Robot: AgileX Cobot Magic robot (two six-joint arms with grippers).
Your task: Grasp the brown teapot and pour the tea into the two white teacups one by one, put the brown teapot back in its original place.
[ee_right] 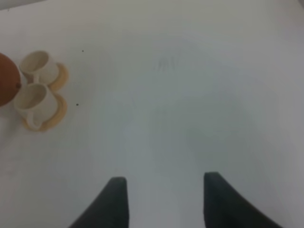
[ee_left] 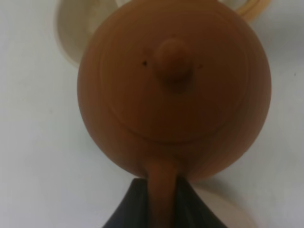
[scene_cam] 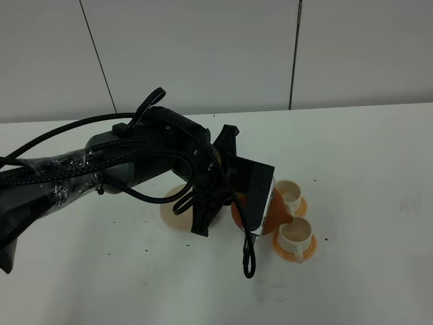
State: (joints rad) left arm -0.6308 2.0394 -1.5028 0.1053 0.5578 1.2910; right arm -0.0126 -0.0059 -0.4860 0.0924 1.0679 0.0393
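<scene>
Pouring step: the left gripper brings the brown teapot up to the two white teacups.

Across the white table the left arm reaches past the middle, its jaws clamped on the pot's stubby side handle. The teapot is away from its cream disc and sits just beside both cups, spout toward the nearer teacup, with the farther teacup behind. The right gripper hovers well apart over bare table, jaws apart and empty. Each cup sits on an orange saucer. No tea shows in either cup, though the views are too blurred to be sure, so I judge the first pour is only starting. Next, the spout must tip lower over the nearer cup's mouth, then shift to the farther one.
</scene>
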